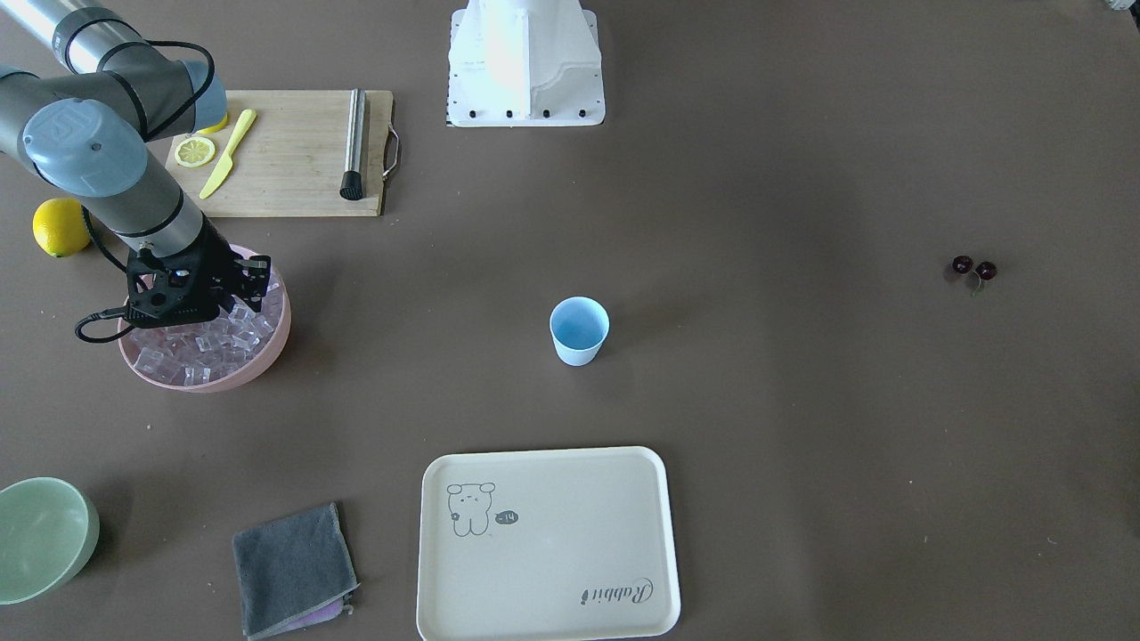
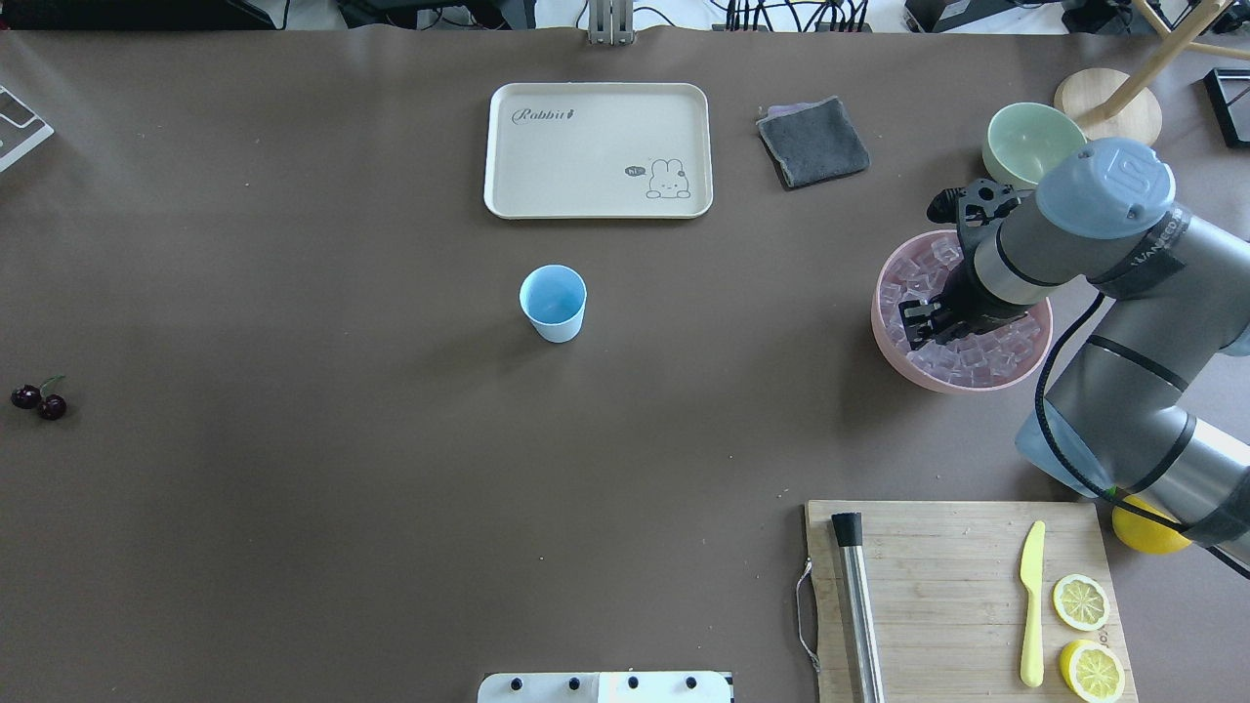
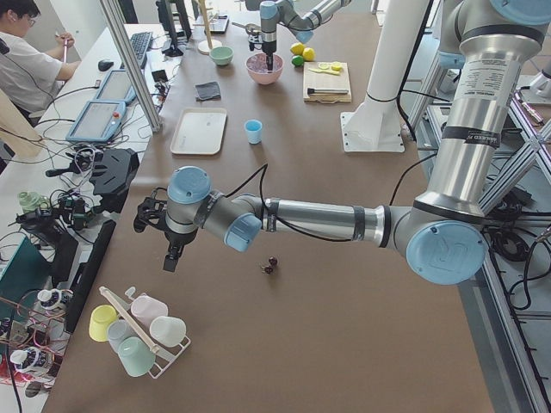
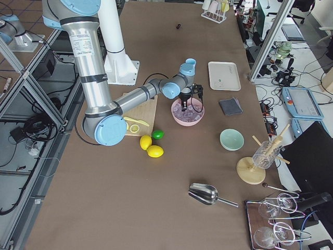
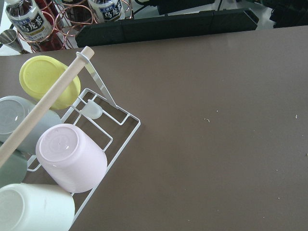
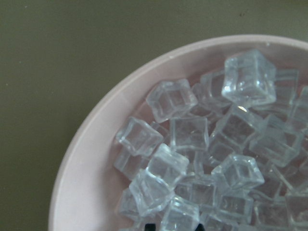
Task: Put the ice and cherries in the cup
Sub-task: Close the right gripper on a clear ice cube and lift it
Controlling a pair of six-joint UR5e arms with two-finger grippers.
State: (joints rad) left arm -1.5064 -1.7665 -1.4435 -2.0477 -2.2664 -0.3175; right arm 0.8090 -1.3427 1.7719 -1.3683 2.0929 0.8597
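Left tool (image 3: 170, 258) hangs off past the tabletop's (image 2: 293, 508) end, over a rack of cups (image 5: 62, 159); can't tell if its jaws are open or closed. The cherries (image 2: 37, 399) sit on the tabletop not far from it, nothing touching them. The blue cup (image 2: 554, 303) stands upright mid-tabletop, well clear of both tools. Right tool (image 2: 928, 327) is down in the pink bowl (image 2: 894, 351), tips right at the ice (image 6: 192, 159), one cube (image 6: 180, 219) sitting between them. Can't tell if it's actually gripping.
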